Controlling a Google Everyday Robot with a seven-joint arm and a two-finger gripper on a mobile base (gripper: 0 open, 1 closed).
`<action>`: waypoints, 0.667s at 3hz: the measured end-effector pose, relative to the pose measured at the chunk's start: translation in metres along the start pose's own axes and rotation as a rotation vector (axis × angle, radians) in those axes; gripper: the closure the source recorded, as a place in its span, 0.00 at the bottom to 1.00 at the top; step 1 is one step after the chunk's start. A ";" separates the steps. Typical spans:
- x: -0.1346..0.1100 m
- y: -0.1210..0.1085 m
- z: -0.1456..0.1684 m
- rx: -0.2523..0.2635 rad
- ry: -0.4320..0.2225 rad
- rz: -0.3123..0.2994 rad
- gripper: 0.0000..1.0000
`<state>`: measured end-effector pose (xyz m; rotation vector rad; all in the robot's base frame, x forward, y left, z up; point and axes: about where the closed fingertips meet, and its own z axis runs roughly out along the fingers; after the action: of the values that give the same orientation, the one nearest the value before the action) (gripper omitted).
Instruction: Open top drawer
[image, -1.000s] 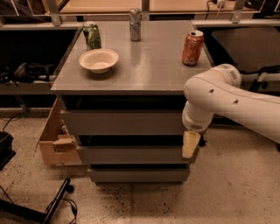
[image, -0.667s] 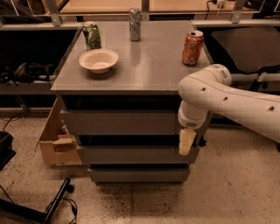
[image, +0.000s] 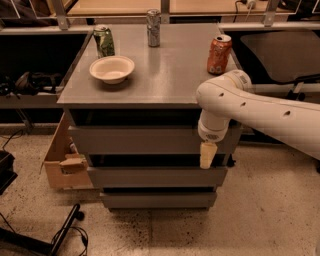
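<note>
The top drawer (image: 135, 139) is the widest grey front, just under the grey cabinet top (image: 165, 75). It looks pushed in, with a dark gap above it. Below it sit the medium drawer front (image: 150, 176) and the narrowest drawer front (image: 157, 200). My white arm reaches in from the right. My gripper (image: 207, 155) hangs down in front of the right end of the top drawer, its cream tip at the drawer's lower edge over the dark gap beneath.
On the cabinet top stand a white bowl (image: 112, 68), a green can (image: 104, 41), a silver can (image: 153, 21) and an orange can (image: 219, 54). A cardboard box (image: 62, 162) stands at the cabinet's left. Cables lie on the floor at bottom left.
My arm and gripper have shifted a little to the left along the drawer fronts. The drawers have not moved.
</note>
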<state>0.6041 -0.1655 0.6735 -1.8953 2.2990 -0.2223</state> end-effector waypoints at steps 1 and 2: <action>0.011 0.009 -0.005 -0.031 0.010 0.029 0.41; 0.038 0.043 -0.033 -0.055 0.041 0.086 0.66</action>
<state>0.5486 -0.1943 0.6957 -1.8281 2.4314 -0.1918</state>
